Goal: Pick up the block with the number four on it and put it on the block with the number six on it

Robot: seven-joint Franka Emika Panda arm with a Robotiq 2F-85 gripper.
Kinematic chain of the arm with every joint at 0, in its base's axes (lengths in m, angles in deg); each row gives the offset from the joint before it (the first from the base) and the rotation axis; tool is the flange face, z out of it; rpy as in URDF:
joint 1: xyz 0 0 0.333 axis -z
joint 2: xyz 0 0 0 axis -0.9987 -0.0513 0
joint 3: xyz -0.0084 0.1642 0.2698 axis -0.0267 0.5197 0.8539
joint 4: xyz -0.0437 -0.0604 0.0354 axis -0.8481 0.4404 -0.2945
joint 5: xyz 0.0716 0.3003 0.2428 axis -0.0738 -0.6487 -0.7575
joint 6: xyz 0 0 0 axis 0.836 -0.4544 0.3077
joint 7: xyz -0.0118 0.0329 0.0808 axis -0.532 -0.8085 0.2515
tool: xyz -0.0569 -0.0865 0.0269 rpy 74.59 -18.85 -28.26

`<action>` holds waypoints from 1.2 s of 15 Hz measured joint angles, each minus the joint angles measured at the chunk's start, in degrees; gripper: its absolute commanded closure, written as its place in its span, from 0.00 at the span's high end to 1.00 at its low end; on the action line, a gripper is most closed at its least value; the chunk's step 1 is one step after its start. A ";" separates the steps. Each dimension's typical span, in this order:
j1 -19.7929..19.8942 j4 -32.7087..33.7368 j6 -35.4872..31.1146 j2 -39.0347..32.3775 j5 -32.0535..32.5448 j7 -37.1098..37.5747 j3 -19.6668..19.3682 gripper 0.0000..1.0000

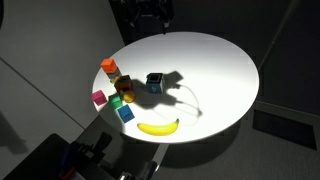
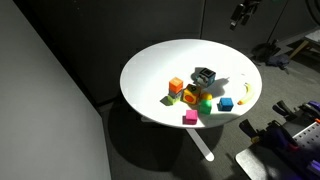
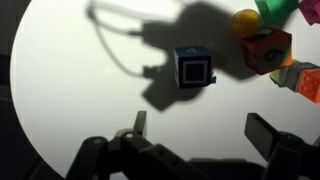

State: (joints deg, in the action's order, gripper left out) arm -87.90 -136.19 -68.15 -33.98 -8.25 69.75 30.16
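Observation:
The block with the number four [image 3: 193,67] is a blue cube with a dark face and a white square outline. It stands alone on the round white table [image 3: 80,80] in the wrist view, and shows in both exterior views [image 1: 155,82] [image 2: 205,76]. The block with the number six [image 3: 268,47] is reddish-orange with a yellowish face. It sits to the side of the four block, among the other blocks [image 1: 123,85] [image 2: 190,95]. My gripper [image 3: 203,130] is open and empty, high above the table and apart from every block [image 1: 150,15] [image 2: 242,12].
A plain orange block [image 1: 108,66], a pink block [image 1: 98,98], a green block [image 1: 116,101] and a plain blue block [image 1: 124,113] cluster near the table's edge. A banana [image 1: 158,126] lies close to the rim. The arm's shadow falls across the table.

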 measured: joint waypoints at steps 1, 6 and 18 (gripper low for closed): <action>0.00 1.06 0.01 -1.66 0.37 0.25 0.59 1.00; -0.01 6.18 0.04 -9.42 3.73 4.53 2.74 1.00; -2.43 12.29 2.56 -20.39 7.70 17.61 3.42 1.00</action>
State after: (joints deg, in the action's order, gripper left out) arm -90.33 -123.90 -65.59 -54.37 -0.55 87.37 33.58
